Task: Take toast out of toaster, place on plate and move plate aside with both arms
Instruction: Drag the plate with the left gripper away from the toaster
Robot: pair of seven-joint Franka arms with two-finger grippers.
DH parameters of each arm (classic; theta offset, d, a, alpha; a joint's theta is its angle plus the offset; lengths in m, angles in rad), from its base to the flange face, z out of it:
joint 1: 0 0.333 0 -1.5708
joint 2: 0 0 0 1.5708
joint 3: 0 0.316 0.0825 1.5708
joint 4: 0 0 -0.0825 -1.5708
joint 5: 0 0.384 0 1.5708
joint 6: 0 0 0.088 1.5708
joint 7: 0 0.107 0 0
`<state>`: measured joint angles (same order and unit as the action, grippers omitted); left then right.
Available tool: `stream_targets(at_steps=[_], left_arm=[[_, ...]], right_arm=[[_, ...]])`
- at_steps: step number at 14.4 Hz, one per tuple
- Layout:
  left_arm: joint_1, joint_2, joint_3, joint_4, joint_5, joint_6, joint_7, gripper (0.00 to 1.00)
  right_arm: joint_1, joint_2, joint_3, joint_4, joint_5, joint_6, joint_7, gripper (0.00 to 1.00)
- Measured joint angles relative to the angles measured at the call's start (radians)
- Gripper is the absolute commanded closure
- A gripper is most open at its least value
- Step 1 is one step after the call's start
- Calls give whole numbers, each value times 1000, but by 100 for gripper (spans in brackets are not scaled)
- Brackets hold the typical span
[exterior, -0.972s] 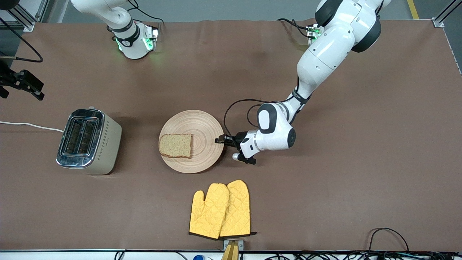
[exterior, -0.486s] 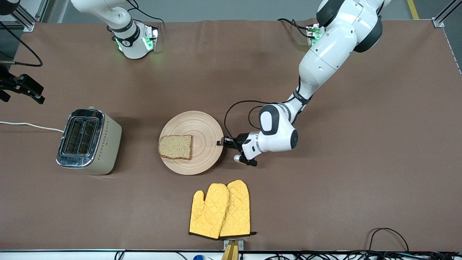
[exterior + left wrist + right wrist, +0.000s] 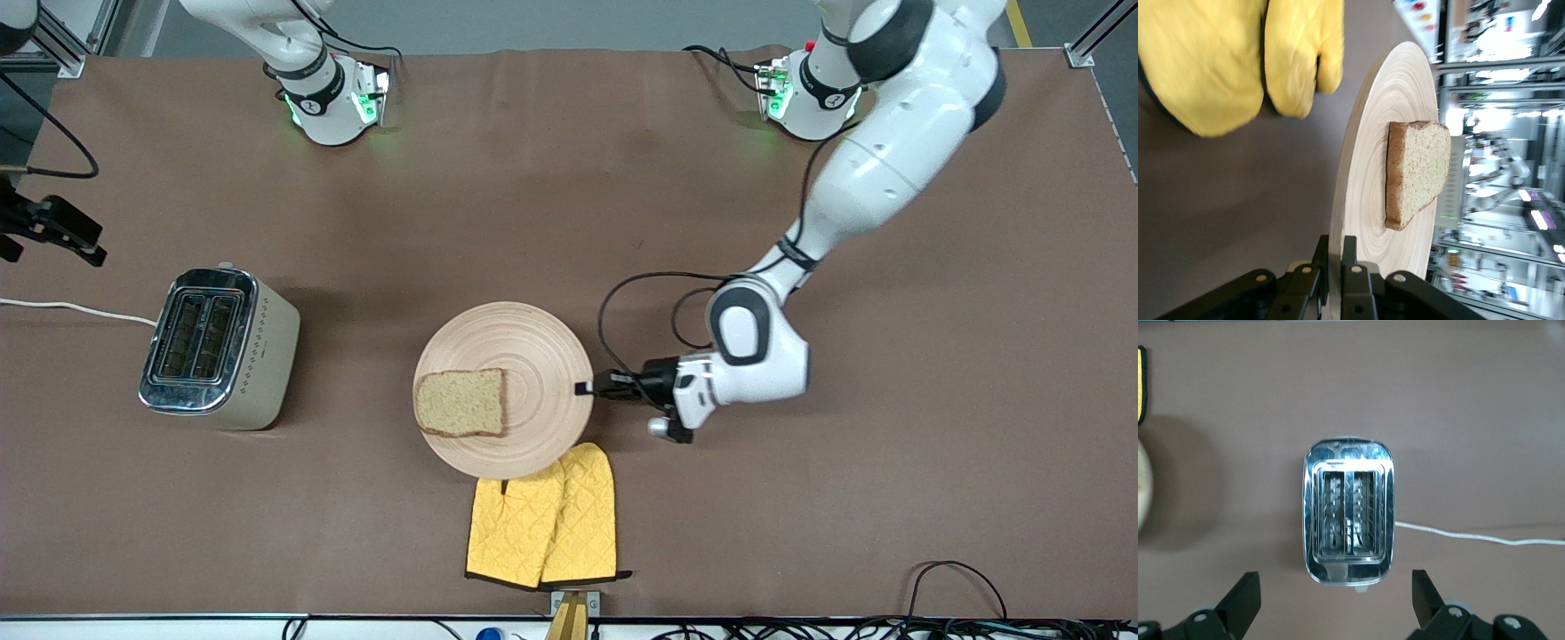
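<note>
**Plate carried toward the mitts in the left gripper's pinch**

Since a second ago the plate (image 3: 503,388) has shifted nearer the front camera and toward the left arm's end of the table, and its rim at 6 o'clock now overlaps the tips of the yellow mitts (image 3: 542,524), which earlier lay apart from it. The left arm (image 3: 876,173) has swung out the same way.

Largest first: the left arm reaches from its base down to the plate's rim at 3 o'clock. The toaster (image 3: 216,348), both slots showing, stands toward the right arm's end of the table with its white cord (image 3: 76,308) running off at 9 o'clock. The plate carries the toast (image 3: 461,403), which lies flat on its 8 o'clock part. The mitts lie side by side, nearer the front camera than the plate.

The left gripper (image 3: 594,388) is clamped on the plate's edge, one finger above the rim and one below, as the left wrist view shows. The right gripper (image 3: 1336,603) waits over the toaster with its fingers (image 3: 1243,595) spread wide, holding nothing.
</note>
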<state>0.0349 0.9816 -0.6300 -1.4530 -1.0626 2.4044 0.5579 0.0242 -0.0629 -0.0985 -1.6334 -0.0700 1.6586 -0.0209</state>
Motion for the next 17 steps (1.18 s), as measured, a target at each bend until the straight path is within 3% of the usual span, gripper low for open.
stream_targets(at_steps=[2,5,8,11,14,17], left_arm=[[119,-21,-19,-36,17,-105,47,100],[298,-38,-19,-73,197,-253,66,100],[509,-37,-17,-87,377,-385,100,100],[691,-37,-16,-100,421,-452,202,100],[770,-34,3,-109,427,-461,244,100],[776,-33,81,-108,434,-458,289,100]], right_arm=[[-17,21,8,66,2,-100,0,0],[-83,88,61,153,9,-137,-7,0],[-115,118,105,177,9,-139,-7,0],[-117,120,109,181,9,-145,-7,0],[-117,120,111,185,9,-149,-7,0],[-117,120,111,185,9,-155,-7,0]])
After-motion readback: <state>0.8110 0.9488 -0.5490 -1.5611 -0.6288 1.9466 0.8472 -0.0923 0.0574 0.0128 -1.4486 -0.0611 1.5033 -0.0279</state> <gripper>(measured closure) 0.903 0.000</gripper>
